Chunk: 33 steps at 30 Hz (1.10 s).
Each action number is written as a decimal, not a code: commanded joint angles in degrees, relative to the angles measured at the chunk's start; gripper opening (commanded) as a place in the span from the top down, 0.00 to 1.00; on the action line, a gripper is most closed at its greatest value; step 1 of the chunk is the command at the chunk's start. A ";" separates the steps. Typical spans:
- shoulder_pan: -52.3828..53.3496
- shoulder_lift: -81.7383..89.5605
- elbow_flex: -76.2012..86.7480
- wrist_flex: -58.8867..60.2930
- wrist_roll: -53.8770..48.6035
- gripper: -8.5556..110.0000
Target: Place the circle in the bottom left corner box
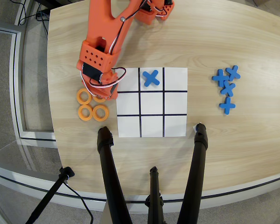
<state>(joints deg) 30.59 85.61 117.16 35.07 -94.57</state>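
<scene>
Four orange rings lie left of the grid sheet (pixel 151 102); the circle (pixel 99 97) is mostly hidden under the gripper (pixel 102 94), whose spread cannot be told. The bottom left corner box (pixel 129 126) is bare.

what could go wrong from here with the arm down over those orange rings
1. The four flat orange rings lie packed together, so the orange arm's gripper may nudge or catch a neighbour.
2. The arm hides its jaws and the ring beneath, so the grasp cannot be checked.
3. The white bottom left grid cell is only about one and a half times as wide as a ring.
</scene>
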 commanded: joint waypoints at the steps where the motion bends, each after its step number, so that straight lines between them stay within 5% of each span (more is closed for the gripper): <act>1: 0.79 0.26 0.18 -0.53 -0.62 0.77; 33: 15.12 7.03 14.24 2.02 -23.73 0.93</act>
<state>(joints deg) 44.82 92.20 129.46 36.04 -117.16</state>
